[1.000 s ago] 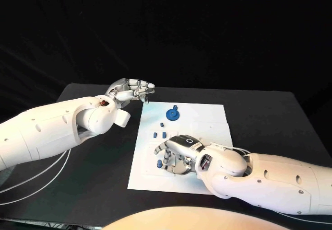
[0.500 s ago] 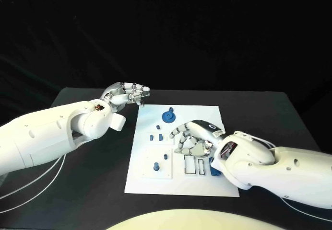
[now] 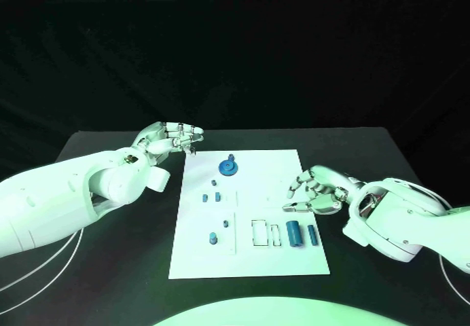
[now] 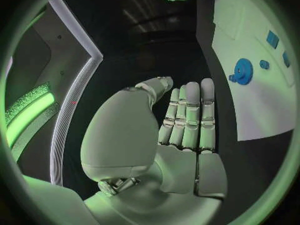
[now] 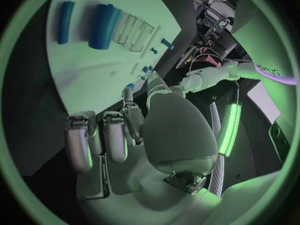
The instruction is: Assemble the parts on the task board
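1. White flat task board (image 3: 284,258) lies mid-table; small blue parts (image 3: 301,235) lie near your right hand (image 3: 318,193), fingers loosely curled, empty
2. Left hand (image 3: 172,139), fingers curled empty, hovers beside the board
3. Between placements, likely; next, pick a loose part

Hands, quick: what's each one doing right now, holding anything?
Left hand: part open, fingers together and bent, holding nothing, beside the white task board.
Right hand: closed, fingers curled in on nothing, at the board's edge.
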Action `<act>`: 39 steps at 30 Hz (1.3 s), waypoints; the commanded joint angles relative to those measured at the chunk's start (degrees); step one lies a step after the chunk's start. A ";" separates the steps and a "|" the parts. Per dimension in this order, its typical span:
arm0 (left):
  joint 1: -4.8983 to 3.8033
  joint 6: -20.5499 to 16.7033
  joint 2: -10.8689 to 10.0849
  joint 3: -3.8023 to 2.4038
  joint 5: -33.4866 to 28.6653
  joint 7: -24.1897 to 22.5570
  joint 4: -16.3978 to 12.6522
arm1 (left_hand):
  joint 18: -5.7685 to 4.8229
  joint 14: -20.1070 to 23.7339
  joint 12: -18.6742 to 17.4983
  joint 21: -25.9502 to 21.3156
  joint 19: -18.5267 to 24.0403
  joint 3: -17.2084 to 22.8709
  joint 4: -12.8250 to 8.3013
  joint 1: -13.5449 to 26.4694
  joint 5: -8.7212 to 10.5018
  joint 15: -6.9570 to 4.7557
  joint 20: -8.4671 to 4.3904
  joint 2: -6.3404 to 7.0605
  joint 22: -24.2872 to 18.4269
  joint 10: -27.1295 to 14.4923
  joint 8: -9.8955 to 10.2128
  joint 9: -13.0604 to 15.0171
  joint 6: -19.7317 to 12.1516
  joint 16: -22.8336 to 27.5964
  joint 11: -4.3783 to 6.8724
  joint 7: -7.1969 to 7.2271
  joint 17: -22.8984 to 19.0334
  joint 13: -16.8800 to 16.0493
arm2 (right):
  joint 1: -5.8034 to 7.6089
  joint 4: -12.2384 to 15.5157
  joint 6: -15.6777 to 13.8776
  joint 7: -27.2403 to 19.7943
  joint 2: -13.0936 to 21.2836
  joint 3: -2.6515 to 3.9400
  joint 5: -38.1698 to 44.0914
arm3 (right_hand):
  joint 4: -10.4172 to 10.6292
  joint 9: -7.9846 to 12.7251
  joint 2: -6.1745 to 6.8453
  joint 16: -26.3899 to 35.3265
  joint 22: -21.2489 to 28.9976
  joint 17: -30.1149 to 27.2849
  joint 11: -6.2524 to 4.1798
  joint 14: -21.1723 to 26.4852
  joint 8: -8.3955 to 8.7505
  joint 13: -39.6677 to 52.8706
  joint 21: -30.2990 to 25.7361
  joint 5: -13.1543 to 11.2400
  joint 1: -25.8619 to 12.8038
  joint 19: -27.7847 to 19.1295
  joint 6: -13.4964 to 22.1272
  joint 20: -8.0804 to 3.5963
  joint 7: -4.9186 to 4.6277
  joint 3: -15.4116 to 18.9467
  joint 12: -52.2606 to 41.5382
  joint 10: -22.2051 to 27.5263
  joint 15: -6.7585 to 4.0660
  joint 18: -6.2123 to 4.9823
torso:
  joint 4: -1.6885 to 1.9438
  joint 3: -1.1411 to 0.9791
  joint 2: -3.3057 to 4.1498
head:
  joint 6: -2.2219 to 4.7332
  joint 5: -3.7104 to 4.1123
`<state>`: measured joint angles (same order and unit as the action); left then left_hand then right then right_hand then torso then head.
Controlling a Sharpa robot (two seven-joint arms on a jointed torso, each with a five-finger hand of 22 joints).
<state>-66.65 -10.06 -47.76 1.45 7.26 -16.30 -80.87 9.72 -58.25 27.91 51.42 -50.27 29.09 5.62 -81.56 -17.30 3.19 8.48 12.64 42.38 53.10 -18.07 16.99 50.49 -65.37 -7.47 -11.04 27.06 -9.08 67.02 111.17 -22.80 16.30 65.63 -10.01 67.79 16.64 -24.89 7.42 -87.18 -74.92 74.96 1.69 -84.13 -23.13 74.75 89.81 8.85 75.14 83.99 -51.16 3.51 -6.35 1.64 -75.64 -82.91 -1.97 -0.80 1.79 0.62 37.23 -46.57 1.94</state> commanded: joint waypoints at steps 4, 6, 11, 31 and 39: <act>0.19 0.92 0.40 -0.03 -0.32 -0.77 -0.04 | 0.77 0.40 0.31 -0.29 -0.16 -0.36 0.06 0.21 -0.06 0.11 0.33 -0.31 -0.08 -0.40 -0.24 -0.02 -0.49 0.30 0.00 -0.07 -0.05 0.08 | -0.64 0.82 6.72 7.42 2.46 -0.52 1.29 | 0.16 -0.73 -0.88 -0.91 -15.08 9.84 -0.13 -4.91 -1.17 9.40 0.19 1.44 -2.26 6.01 0.26 -0.12 0.18 1.80 -7.03 -3.16 -0.49 0.80 | -0.32 0.14 -0.41 | 0.06 0.95; 0.23 0.95 0.44 -0.03 -0.32 -0.78 -0.05 | 0.77 0.41 0.32 -0.31 -0.16 -0.38 0.07 0.21 -0.07 0.11 0.34 -0.32 -0.10 -0.46 -0.26 -0.02 -0.50 0.29 0.00 -0.07 -0.05 0.09 | -0.95 0.97 7.22 8.36 2.77 -0.65 1.76 | 0.17 -0.83 -1.00 -1.03 -15.08 10.10 -0.17 -4.95 -1.27 9.77 0.19 1.92 -3.04 6.01 0.08 -0.15 0.25 2.37 -7.44 -3.34 -0.53 0.80 | -0.31 0.13 -0.46 | 0.05 0.98; 0.33 1.04 0.42 -0.03 -0.29 -0.77 -0.16 | 0.77 0.41 0.32 -0.31 -0.16 -0.38 0.07 0.21 -0.07 0.11 0.34 -0.32 -0.10 -0.46 -0.26 -0.02 -0.50 0.29 0.00 -0.07 -0.05 0.09 | -1.83 1.11 8.33 9.86 3.24 -0.89 2.36 | 0.28 -1.11 -1.17 -1.12 -15.08 10.29 -0.27 -4.96 -1.49 9.99 0.19 3.63 -6.62 6.01 -0.21 -0.20 0.36 5.27 -7.50 -3.24 -0.59 0.80 | -0.19 0.15 -0.36 | 0.15 1.17; 0.40 2.66 -0.09 -0.03 -0.50 -0.72 -0.36 | 0.77 0.55 0.30 -0.47 -0.08 -0.48 0.15 0.30 -0.09 0.18 0.39 -0.28 -0.17 -0.85 -0.37 0.01 -0.53 0.30 -0.06 -0.05 -0.08 0.13 | -4.67 -1.45 8.61 11.62 -0.84 -1.14 2.90 | 0.30 -1.60 -1.33 -1.26 -15.08 10.64 -0.55 -5.02 -2.26 10.09 0.19 2.04 -8.46 6.01 -1.26 -0.33 0.75 6.27 -7.47 -3.22 -0.80 0.80 | -0.27 0.18 -0.30 | -0.40 1.19; 0.40 2.84 -0.28 -0.03 -0.50 -0.70 -0.44 | 0.76 0.60 0.29 -0.50 -0.06 -0.50 0.16 0.31 -0.09 0.19 0.40 -0.28 -0.19 -0.93 -0.38 0.01 -0.54 0.31 -0.07 -0.06 -0.08 0.14 | -5.94 -3.28 9.18 12.38 -3.26 -1.14 2.90 | 0.24 -1.73 -1.88 -1.24 -15.08 10.58 -0.65 -5.01 -2.47 10.09 0.19 2.13 -8.33 6.01 -1.53 -0.39 0.86 6.10 -7.44 -3.21 -0.88 0.80 | -0.22 0.11 -0.31 | -0.58 0.88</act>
<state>-66.26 -8.49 -48.06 1.45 7.17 -16.37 -81.12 9.72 -58.03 27.91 51.19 -50.27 28.93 5.78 -81.56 -17.30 3.40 8.48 12.64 42.28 52.52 -18.07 16.99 50.49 -65.37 -7.48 -11.04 27.08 -9.03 61.49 108.18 -15.19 27.73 62.74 -10.98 70.00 16.93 -26.97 6.02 -88.11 -74.90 74.93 1.36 -84.01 -25.91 74.95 89.79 11.18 66.94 83.99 -52.47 3.51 -5.47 7.81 -83.08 -83.97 -2.50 -0.81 1.55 0.76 36.93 -47.08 2.93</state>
